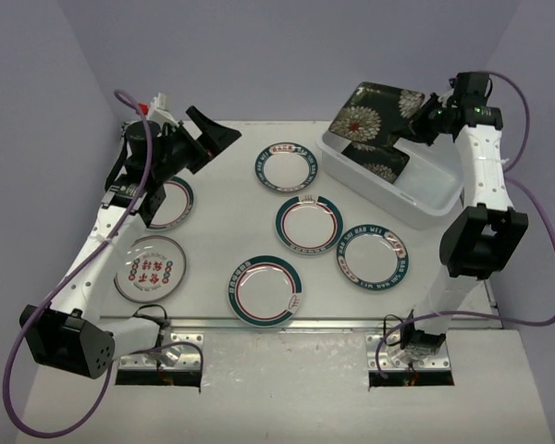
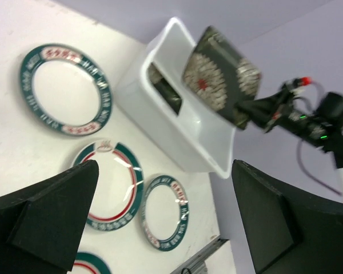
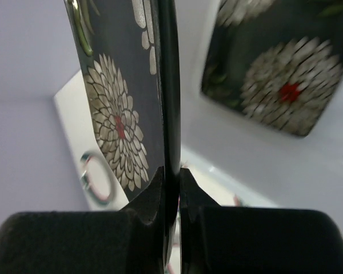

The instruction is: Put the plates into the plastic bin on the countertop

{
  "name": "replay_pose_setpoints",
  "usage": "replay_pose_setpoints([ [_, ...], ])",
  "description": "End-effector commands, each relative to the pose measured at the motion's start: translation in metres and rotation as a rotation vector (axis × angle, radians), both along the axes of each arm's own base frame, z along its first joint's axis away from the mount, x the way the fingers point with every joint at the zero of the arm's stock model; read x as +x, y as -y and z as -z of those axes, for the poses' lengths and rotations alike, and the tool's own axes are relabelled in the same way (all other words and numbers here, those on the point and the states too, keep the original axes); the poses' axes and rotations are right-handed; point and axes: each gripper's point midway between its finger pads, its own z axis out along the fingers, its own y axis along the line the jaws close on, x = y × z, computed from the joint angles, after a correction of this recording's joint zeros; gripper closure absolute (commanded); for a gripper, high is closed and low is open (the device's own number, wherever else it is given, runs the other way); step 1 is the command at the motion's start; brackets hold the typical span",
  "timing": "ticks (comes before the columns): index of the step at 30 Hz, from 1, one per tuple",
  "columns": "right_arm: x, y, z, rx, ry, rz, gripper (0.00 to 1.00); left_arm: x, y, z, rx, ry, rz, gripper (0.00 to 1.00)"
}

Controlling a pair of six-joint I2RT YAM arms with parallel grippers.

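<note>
Right gripper [image 1: 416,117] aloft with black plate [image 1: 368,111]

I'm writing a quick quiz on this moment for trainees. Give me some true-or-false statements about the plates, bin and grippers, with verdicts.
1. The right gripper pinches a square black plate by its edge, over the plastic bin. True.
2. The bin holds nothing yet. False: a second black flowered plate lies inside it.
3. The left gripper is open and empty. True.
4. The round plates are stacked in one pile. False: six lie singly on the countertop.
</note>
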Motion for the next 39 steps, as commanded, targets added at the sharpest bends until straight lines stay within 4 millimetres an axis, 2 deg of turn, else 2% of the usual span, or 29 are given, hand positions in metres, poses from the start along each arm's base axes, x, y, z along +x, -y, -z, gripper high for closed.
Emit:
replay_pose_setpoints([
  [1,0.026,0.025,-0.043,-0.204,0.067,0.099,1.0,-0.009,-0.009,0.068,0.092,-0.187,-0.003,0.0],
  [5,0.043,0.046,-0.021,-0.278,0.012,0.202,1.0,-0.021,-0.007,0.09,0.103,-0.234,0.031,0.0],
  [7,0.051,0.049,-0.018,-0.313,0.037,0.221,1.0,-0.027,-0.004,0.094,0.104,-0.241,0.055,0.0],
  [13,0.067,0.044,-0.013,-0.495,0.05,0.219,1.0,-0.043,-0.004,0.112,0.142,-0.282,0.101,0.0],
  [16,0.065,0.043,-0.01,-0.557,0.041,0.25,1.0,-0.049,-0.003,0.119,0.142,-0.298,0.119,0.0],
  [18,0.063,0.049,-0.008,-0.601,0.044,0.288,1.0,-0.052,-0.002,0.12,0.137,-0.302,0.127,0.0],
  [20,0.064,0.037,-0.008,-0.632,0.061,0.286,1.0,-0.055,0.0,0.122,0.134,-0.304,0.139,0.0],
  [22,0.067,0.035,-0.008,-0.657,0.07,0.292,1.0,-0.057,0.0,0.122,0.137,-0.306,0.146,0.0],
  [28,0.068,0.024,0.023,-0.622,0.004,0.255,1.0,-0.066,-0.001,0.126,0.162,-0.315,0.166,0.0],
  [31,0.067,0.021,0.043,-0.606,-0.042,0.242,1.0,-0.072,-0.001,0.134,0.16,-0.333,0.178,0.0],
  [35,0.069,0.024,0.053,-0.593,-0.066,0.264,1.0,-0.075,0.0,0.141,0.159,-0.345,0.191,0.0],
  [38,0.072,0.027,0.064,-0.573,-0.088,0.268,0.91,-0.076,0.0,0.143,0.163,-0.348,0.198,0.0],
  [39,0.073,0.026,0.07,-0.564,-0.094,0.263,0.85,-0.077,0.0,0.143,0.164,-0.346,0.199,0.0],
])
